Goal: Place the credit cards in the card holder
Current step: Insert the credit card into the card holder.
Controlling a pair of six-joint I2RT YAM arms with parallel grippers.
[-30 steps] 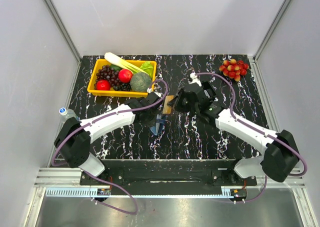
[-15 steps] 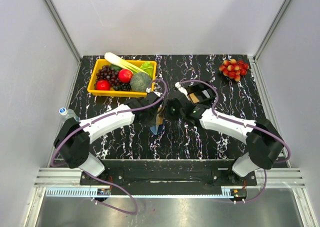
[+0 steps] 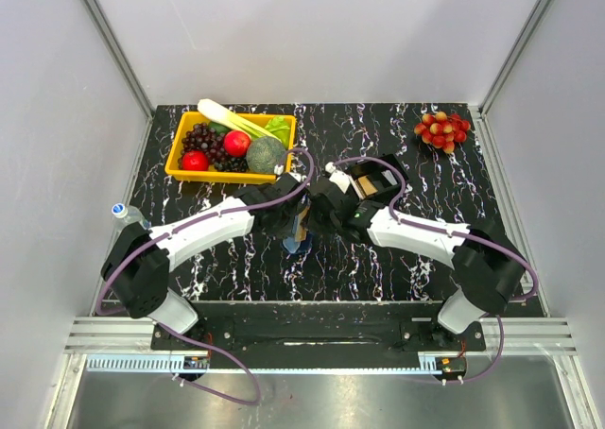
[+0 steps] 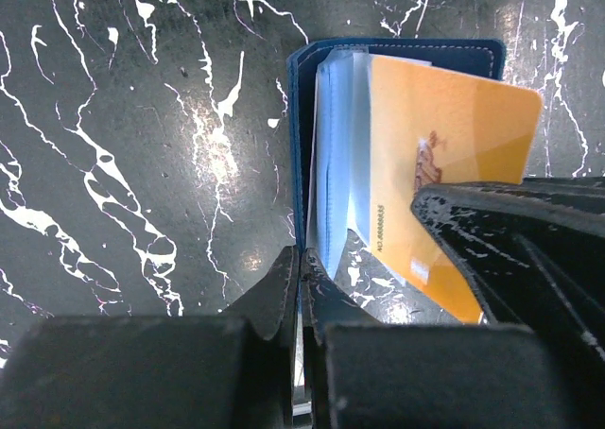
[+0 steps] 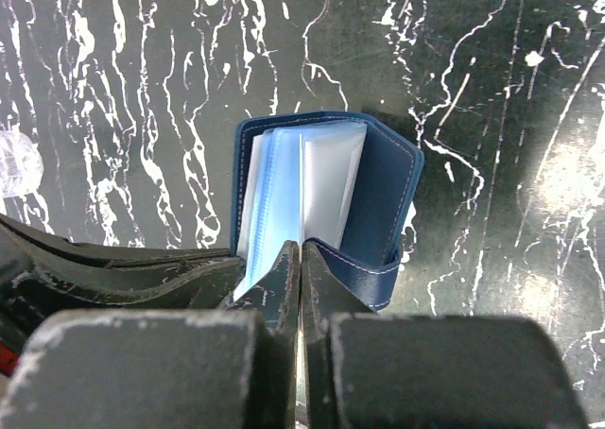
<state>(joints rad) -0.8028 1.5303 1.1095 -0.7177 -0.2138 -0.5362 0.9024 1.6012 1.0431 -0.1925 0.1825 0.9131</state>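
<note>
The dark-blue card holder stands open on the black marbled table between my two grippers. My left gripper is shut on the edge of its left cover. My right gripper is shut on an orange credit card, seen edge-on in its own view. The card's far end reaches in among the holder's light-blue leaves. In the top view, the left gripper and right gripper nearly touch over the holder. Another tan card lies in the black tray.
A yellow basket of fruit and vegetables stands at the back left. A bunch of red fruit lies at the back right. A small bottle stands at the table's left edge.
My right gripper has moved left from beside the black tray, carrying the orange card to the holder. The left gripper has stayed on the holder.
</note>
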